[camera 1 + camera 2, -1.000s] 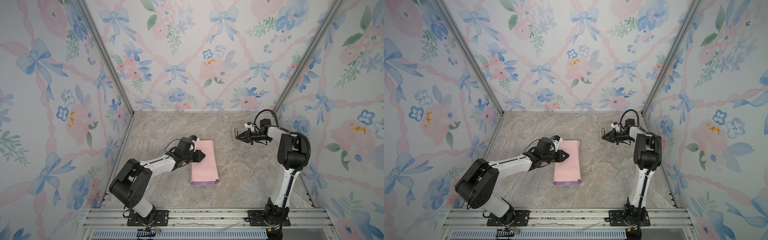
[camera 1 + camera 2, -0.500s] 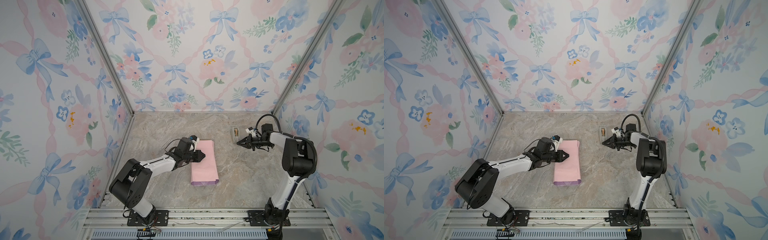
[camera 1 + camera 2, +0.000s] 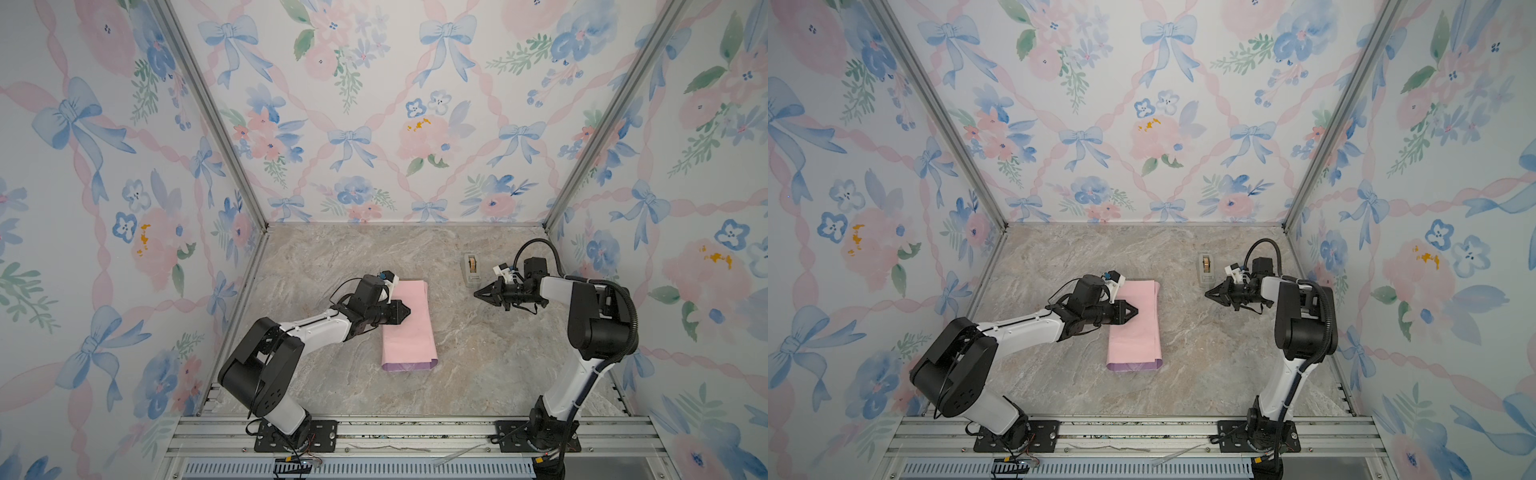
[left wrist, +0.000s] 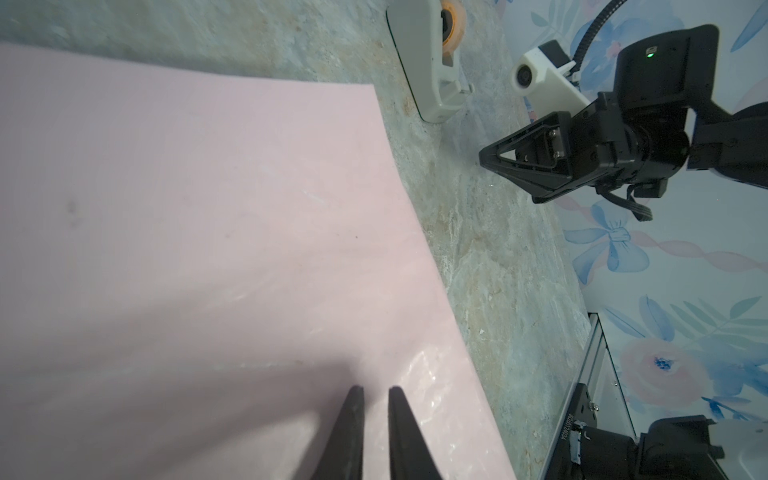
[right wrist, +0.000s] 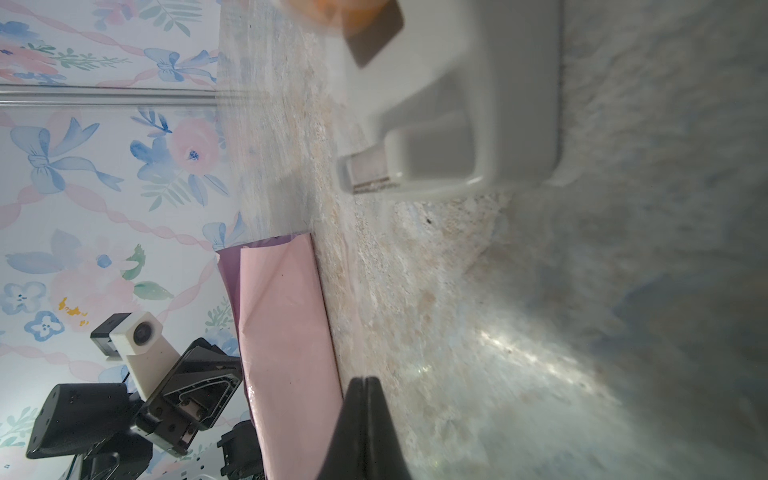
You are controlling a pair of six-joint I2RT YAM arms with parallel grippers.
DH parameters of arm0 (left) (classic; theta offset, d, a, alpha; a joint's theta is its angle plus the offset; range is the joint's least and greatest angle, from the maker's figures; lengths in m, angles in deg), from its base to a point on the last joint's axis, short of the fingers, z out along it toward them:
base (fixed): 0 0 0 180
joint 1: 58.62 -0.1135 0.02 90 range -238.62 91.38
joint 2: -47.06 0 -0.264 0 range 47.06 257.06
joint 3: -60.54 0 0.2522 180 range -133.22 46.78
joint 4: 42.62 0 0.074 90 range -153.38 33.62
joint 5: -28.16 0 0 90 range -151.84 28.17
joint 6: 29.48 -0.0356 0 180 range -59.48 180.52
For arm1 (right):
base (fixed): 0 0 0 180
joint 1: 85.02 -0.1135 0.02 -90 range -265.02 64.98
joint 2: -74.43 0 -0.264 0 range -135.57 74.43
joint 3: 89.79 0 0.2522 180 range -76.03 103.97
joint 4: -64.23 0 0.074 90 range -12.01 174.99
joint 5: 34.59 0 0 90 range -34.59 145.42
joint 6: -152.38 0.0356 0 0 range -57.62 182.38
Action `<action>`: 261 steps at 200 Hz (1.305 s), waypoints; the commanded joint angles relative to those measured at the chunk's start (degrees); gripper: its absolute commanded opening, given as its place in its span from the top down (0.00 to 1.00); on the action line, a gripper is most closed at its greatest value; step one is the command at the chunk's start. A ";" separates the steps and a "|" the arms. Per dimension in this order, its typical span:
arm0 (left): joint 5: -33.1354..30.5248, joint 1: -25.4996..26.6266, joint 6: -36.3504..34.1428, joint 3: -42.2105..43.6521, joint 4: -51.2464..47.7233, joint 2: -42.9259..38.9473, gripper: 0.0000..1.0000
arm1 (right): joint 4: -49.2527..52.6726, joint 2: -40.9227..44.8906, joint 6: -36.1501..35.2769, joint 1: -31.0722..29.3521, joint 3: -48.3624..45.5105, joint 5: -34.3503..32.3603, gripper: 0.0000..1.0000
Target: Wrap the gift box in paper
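Observation:
The paper (image 3: 409, 324) (image 3: 1136, 328) lies folded into a long pale pink bundle mid-table, with a lilac strip showing at its near end. The gift box is hidden. My left gripper (image 3: 409, 311) (image 3: 1137, 311) hovers with its tips over the paper's left side. In the left wrist view its jaws (image 4: 376, 390) stand a narrow gap apart over the pink paper (image 4: 208, 208), with nothing between them. My right gripper (image 3: 476, 293) (image 3: 1206, 293) hovers right of the paper, pointing toward it. It is shut (image 5: 365, 379), and nothing shows in it.
A small beige tape dispenser (image 3: 471, 268) (image 3: 1205, 268) stands on the marble table just behind the right gripper, and shows close up in the right wrist view (image 5: 457, 124). Floral walls close in the left, back and right. A metal rail runs along the front.
The right gripper has drawn back from beside the tape dispenser toward the front of the table. The left gripper and the paper have not moved.

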 commanded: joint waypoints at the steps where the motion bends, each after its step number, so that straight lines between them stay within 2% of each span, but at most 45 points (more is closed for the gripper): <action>1: -0.84 -0.15 -0.21 -0.65 -3.10 -0.07 0.84 | -1.46 -0.84 1.56 0.27 -1.35 -1.11 1.00; 103: -1.59 0.28 0.01 -0.38 -3.10 -0.28 0.84 | 1.23 -1.78 3.53 0.00 -1.62 -9.89 1.00; 144: -1.65 0.21 0.00 -0.45 -3.10 -0.28 0.84 | 4.29 -0.89 3.68 -1.01 -0.82 -17.11 1.00; 201: -1.66 0.22 -0.13 -0.45 -3.10 -0.37 0.84 | 8.43 0.56 3.34 -1.45 0.51 -23.43 1.00; 226: -1.56 0.22 -0.14 -0.36 -3.10 -0.46 0.84 | 8.76 0.93 3.51 -1.43 0.51 -23.40 1.00; 261: -1.64 0.34 -0.24 -0.27 -3.10 -0.57 0.84 | 5.63 6.64 1.47 -1.64 -1.40 -16.94 1.00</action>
